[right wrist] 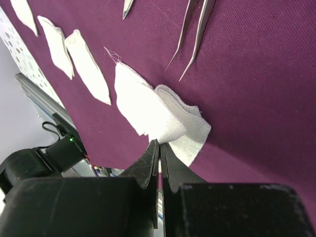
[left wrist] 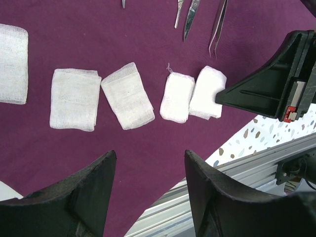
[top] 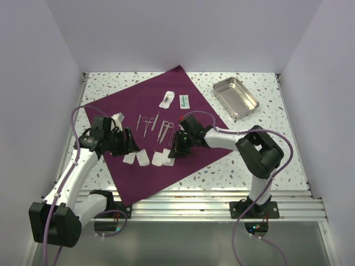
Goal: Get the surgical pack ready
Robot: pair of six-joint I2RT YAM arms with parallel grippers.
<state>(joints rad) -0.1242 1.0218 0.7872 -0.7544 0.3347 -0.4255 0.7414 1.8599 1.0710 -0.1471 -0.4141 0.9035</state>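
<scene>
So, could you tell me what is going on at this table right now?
Two robot arms work over the surgical pack, a purple drape spread flat. The right gripper, shut, has its tips at the rightmost gauze square of a row. The left gripper hovers open near that row. Instruments lie beyond.

Gauze square [left wrist: 12, 64] cut at left edge, instruments [left wrist: 191, 17] cropped above, surgical pack [left wrist: 98, 29] overrunning frame

Purple drape [top: 138, 183]: 1.
Steel tray [top: 236, 97]: 1.
Gauze squares [left wrist: 73, 98]: 5 counted in left wrist view, one cut by the frame edge.
Small packets [top: 167, 100]: 2.
Metal instruments [top: 145, 123]: roughly 5, exact count not resolvable.
Grippers: 2, namely left gripper [left wrist: 150, 158] and right gripper [right wrist: 159, 148].
</scene>
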